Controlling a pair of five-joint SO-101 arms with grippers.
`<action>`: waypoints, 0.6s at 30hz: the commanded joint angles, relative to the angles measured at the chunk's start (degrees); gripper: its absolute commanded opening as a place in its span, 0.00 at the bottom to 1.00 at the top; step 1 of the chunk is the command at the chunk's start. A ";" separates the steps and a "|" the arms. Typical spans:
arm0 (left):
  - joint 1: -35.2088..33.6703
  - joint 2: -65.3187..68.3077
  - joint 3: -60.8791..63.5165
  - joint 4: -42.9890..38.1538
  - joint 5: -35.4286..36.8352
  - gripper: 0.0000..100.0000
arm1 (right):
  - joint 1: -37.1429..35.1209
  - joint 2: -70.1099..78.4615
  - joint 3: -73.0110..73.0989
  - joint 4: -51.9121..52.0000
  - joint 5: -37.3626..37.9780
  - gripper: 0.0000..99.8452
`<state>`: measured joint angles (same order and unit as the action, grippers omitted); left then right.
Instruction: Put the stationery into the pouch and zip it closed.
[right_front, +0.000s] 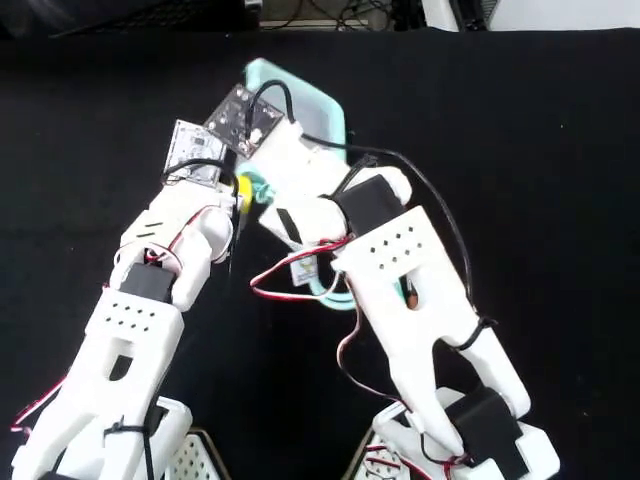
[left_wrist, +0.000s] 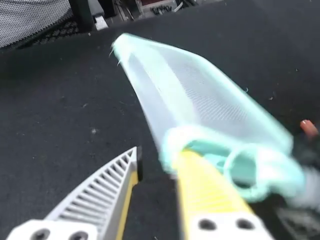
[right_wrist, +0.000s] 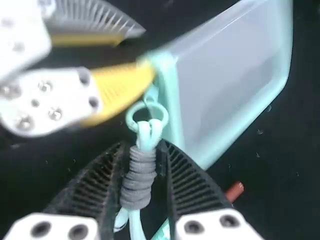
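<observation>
We're zipping: right gripper (right_wrist: 142, 148) clamps the zipper pull (right_wrist: 140, 175); left gripper (left_wrist: 155, 154) closes, probably bracing the pouch (left_wrist: 200, 95); next, pull along.

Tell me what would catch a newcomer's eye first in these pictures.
The mint-green pouch stands out against the black table, held up above it where the two white arms meet. The right gripper, with black fingers, is shut on the pouch's zip pull. The left gripper is closing, its yellow finger against the pouch's near end.
</observation>
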<state>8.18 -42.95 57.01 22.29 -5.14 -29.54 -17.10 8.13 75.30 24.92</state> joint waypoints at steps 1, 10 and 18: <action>-2.59 -2.90 -1.27 -0.88 -0.09 0.02 | 4.66 -2.33 -1.71 2.02 0.44 0.01; -2.59 -19.43 0.57 11.25 5.10 0.03 | 7.74 -22.46 12.00 1.49 0.09 0.01; -8.04 -36.13 -0.48 24.70 5.19 0.03 | 15.38 -38.99 18.07 -3.87 -3.52 0.01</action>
<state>3.34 -73.80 58.59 43.38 -0.04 -18.64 -51.82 25.54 75.12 23.69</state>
